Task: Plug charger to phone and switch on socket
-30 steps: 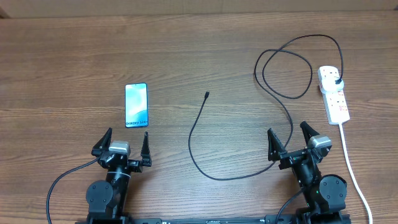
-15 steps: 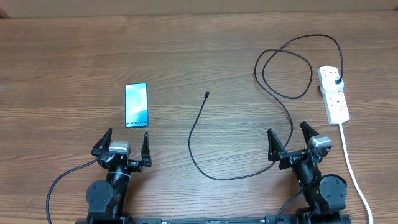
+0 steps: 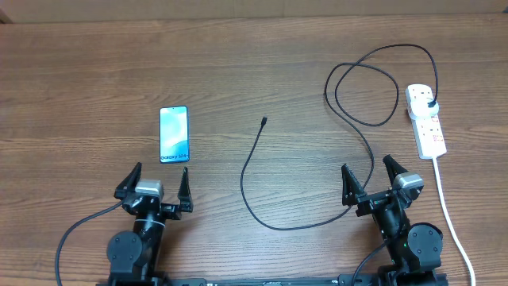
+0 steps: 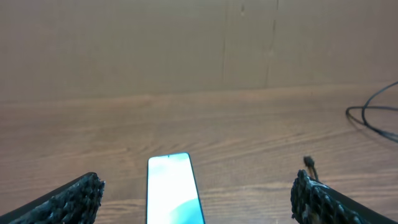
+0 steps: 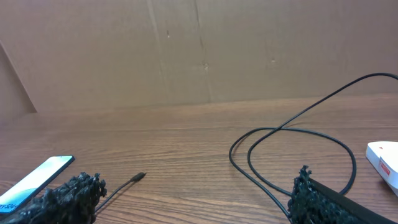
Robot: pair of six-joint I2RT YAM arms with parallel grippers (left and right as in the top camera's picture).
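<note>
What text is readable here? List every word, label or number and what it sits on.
"Galaxy S24": dark lettering on the phone, on its lit screen, at the end nearer the robot.
Red marks on the socket: too small to read.
No other text is visible in any view.

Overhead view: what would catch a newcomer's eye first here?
The lit blue phone lies left of centre, just beyond the open left gripper. The black charger snakes from its free tip at mid-table, through loops, to the white socket at the right edge, near the open right gripper.
</note>
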